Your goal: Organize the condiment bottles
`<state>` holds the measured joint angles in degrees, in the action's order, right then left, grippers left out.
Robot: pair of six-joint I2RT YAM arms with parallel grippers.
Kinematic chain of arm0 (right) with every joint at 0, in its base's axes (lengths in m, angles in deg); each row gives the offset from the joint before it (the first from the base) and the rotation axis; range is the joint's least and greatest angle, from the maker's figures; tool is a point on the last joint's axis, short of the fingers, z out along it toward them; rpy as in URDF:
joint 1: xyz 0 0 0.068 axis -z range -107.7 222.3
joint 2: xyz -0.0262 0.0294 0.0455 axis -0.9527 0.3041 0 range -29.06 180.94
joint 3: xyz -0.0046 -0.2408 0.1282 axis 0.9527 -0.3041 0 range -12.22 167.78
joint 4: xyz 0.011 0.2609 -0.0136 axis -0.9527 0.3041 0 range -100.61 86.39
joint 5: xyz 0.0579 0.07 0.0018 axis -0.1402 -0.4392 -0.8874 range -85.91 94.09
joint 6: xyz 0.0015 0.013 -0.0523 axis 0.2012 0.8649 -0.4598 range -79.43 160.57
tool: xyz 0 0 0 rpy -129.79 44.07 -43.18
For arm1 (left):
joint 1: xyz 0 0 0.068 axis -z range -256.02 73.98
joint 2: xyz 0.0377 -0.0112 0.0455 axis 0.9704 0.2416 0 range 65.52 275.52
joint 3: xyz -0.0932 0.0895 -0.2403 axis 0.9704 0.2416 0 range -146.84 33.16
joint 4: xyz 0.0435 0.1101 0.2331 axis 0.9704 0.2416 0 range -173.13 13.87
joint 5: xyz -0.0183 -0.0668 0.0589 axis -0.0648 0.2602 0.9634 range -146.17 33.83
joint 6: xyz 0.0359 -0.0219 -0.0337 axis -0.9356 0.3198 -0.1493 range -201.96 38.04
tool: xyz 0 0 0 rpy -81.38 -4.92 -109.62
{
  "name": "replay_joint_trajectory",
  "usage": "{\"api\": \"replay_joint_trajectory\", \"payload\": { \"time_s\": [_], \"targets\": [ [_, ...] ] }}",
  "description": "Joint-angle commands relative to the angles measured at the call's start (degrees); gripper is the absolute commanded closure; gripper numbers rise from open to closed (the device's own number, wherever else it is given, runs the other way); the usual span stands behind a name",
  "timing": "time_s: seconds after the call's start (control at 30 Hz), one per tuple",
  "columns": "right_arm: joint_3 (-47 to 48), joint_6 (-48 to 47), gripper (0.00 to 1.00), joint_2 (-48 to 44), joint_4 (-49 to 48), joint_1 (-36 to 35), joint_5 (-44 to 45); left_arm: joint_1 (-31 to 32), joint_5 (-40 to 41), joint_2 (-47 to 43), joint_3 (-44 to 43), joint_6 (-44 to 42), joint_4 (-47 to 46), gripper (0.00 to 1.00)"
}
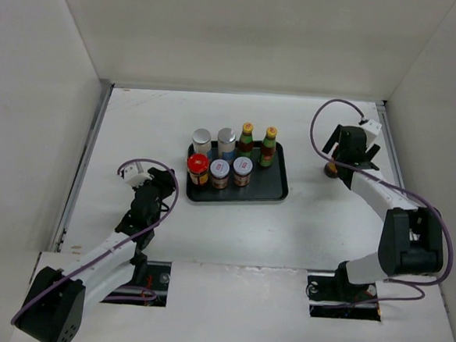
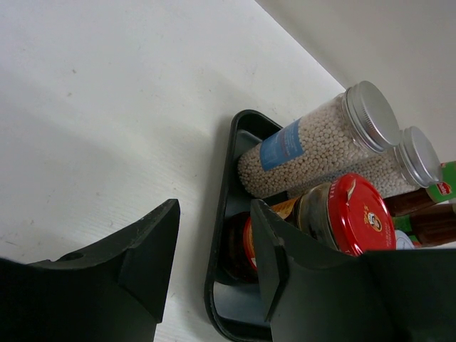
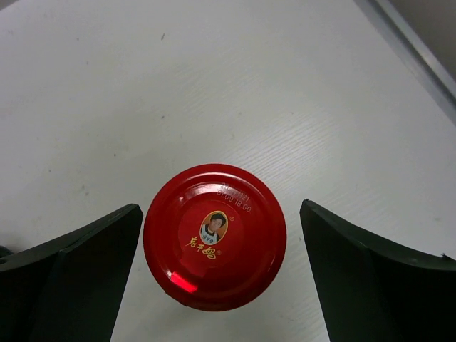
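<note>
Seven condiment bottles stand on the black tray (image 1: 277, 192): two white shakers (image 1: 202, 141) (image 1: 227, 142), two green-labelled sauce bottles (image 1: 247, 139) (image 1: 269, 146), a red-capped jar (image 1: 197, 169) and two short silver-lidded jars (image 1: 219, 173) (image 1: 242, 172). A second red-capped jar (image 3: 214, 235) stands on the table at the right (image 1: 331, 171). My right gripper (image 3: 221, 214) is open and straddles it from above (image 1: 338, 163). My left gripper (image 2: 214, 263) (image 1: 163, 180) is open and empty, left of the tray, facing the tray's red-capped jar (image 2: 349, 214) and shakers (image 2: 313, 142).
The tray's rim (image 2: 221, 214) lies just past my left fingertips. White walls enclose the table on the left, back and right. A metal rail (image 3: 413, 50) runs along the table's right edge, close to the lone jar.
</note>
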<state>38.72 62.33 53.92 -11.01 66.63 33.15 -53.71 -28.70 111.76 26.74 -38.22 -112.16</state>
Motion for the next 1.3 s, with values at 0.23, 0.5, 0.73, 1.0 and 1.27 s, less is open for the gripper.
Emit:
{"api": "replay_joint_trajectory", "payload": {
  "time_s": [0.23, 0.5, 0.73, 1.0, 1.27],
  "targets": [
    [1.01, 3.55, 0.37, 0.52, -1.53, -0.78, -0.85, 0.32, -0.13, -0.01, -0.18, 0.55, -3.48, 0.57],
    [-2.33, 1.71, 0.48, -12.65, -0.83, -10.26, 1.79, -0.46, 0.05, -1.76, 0.35, 0.55, -3.13, 0.43],
    [-4.36, 2.15, 0.48, -19.87, -1.26, -24.50, 1.53, -0.82, 0.84, -0.89, 0.35, 0.55, -3.40, 0.19],
    [-3.92, 1.27, 0.46, -12.77, -12.15, -35.06, -0.58, -1.34, 2.77, -1.24, 0.61, 0.81, -2.78, 0.00],
    [-3.12, -1.72, 0.44, -2.66, -19.98, -36.29, -1.47, -2.84, 3.21, -0.71, 0.26, 1.87, -0.93, 0.00]
  ]
}}
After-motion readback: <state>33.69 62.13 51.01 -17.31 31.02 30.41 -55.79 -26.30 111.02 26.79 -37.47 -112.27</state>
